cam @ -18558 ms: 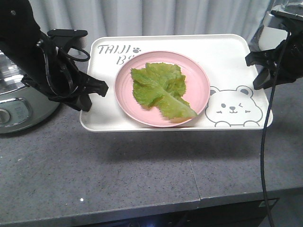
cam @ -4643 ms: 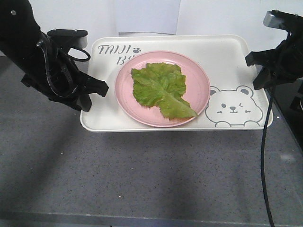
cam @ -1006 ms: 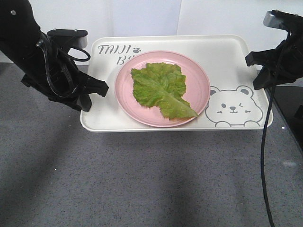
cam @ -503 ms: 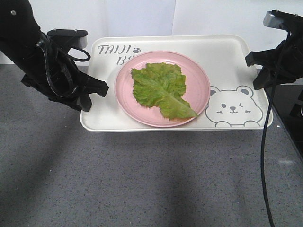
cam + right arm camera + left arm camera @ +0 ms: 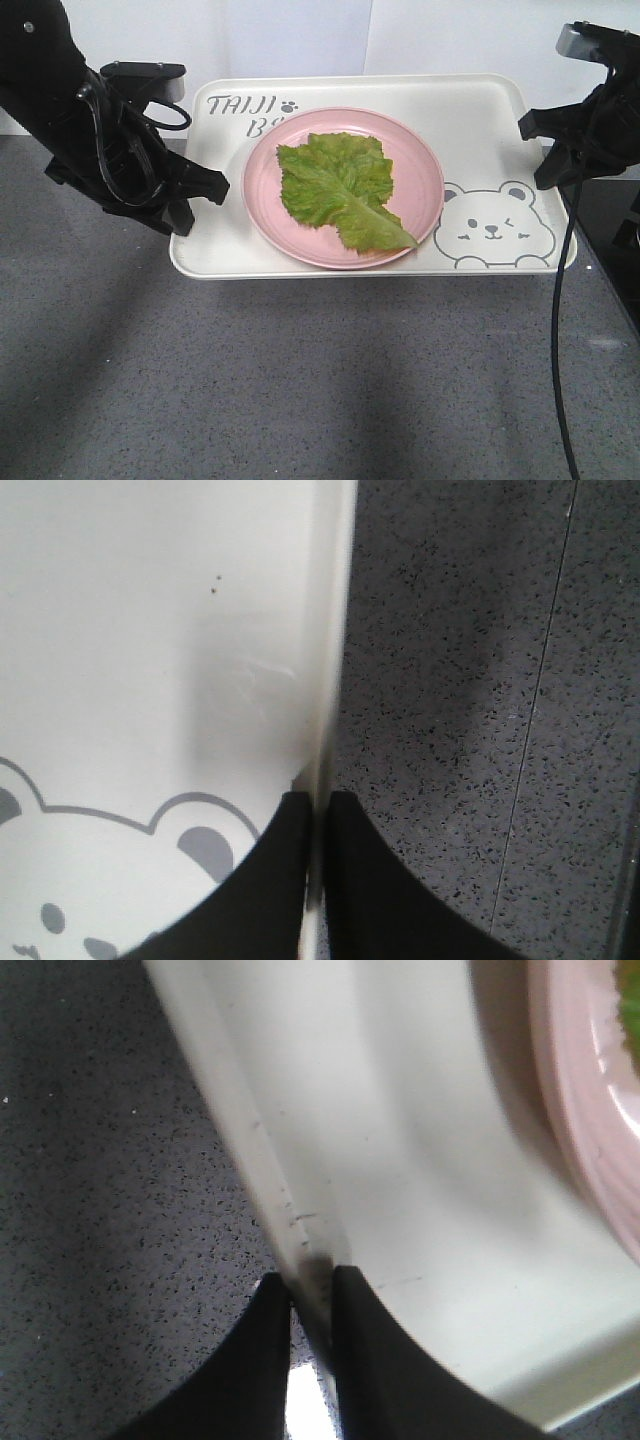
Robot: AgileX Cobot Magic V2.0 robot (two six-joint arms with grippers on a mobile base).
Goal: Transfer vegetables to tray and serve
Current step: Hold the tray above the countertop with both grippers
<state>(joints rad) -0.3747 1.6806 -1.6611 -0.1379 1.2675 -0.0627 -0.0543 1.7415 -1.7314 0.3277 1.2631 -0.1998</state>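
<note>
**Front view: tray carried by both rims, lettuce riding on the plate**

Front view shows grey speckled counter (image 5: 300,380) nearest, then the tray (image 5: 500,110) held between both arms. The lettuce leaf (image 5: 340,190) lies on the pink plate (image 5: 420,170) at mid-tray. To serve well, I judge both arms should travel together and level, or the plate slides. The left gripper (image 5: 312,1290) pinches the left rim; the right gripper (image 5: 318,810) pinches the right rim, both reaching inward.

Two matte black arms, looped black cables, black tapered fingers (image 5: 265,1360), grey camera housings
</note>
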